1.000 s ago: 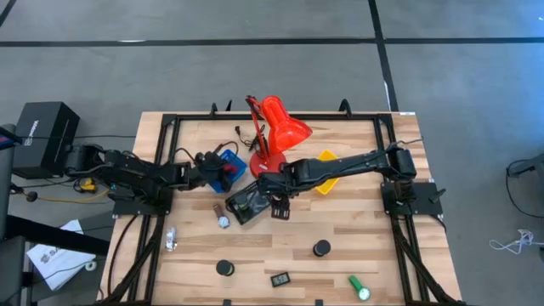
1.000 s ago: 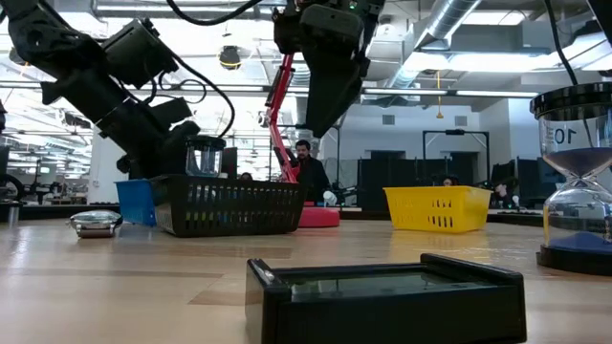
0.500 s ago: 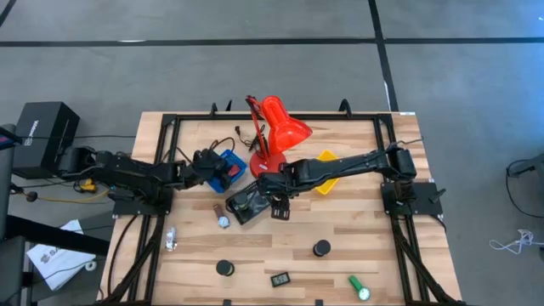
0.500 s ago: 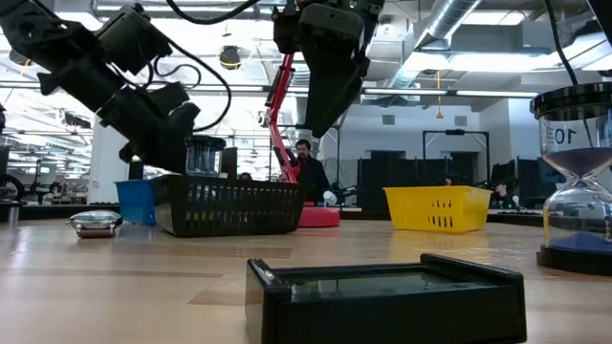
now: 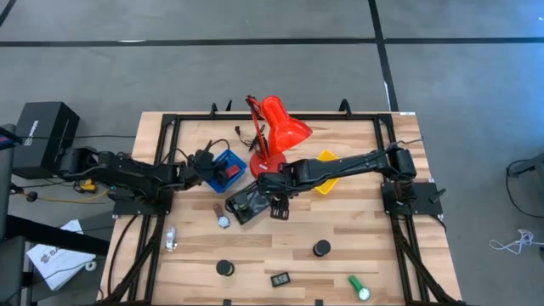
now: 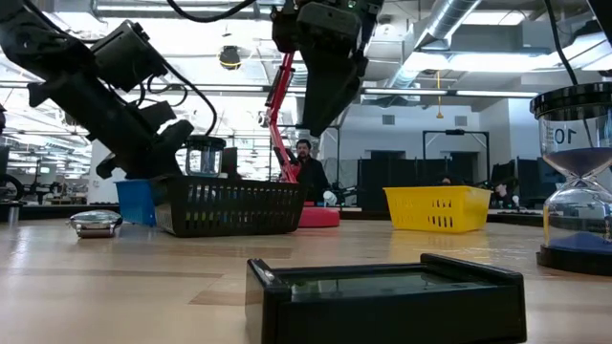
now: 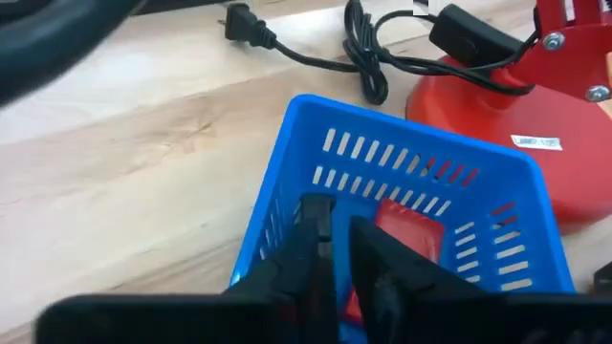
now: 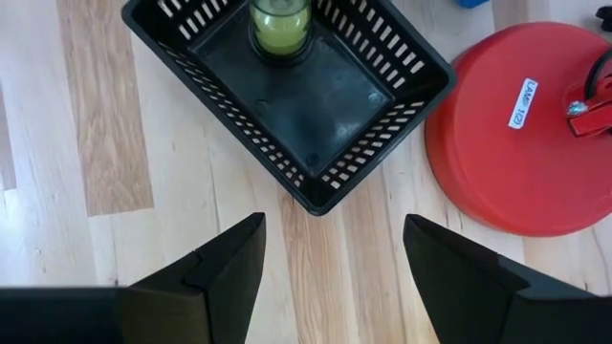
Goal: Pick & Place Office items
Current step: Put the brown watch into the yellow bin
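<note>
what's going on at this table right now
Two robot arms are sorting small office items into trays. The left gripper hangs over the blue tray, fingers nearly together and holding nothing; a red block lies in that tray. The right gripper hovers open and empty beside the black tray, which holds a hourglass. More items sit loose on the table, such as a green cylinder.

Readable markings are few. From my right wrist I read a white label, "LAMP 1/2", on the red lamp base (image 8: 535,143). In the low view the hourglass (image 6: 577,172) shows "10" on its upper bulb. The same label on the lamp base, seen from my left wrist, is too small to read.
</note>
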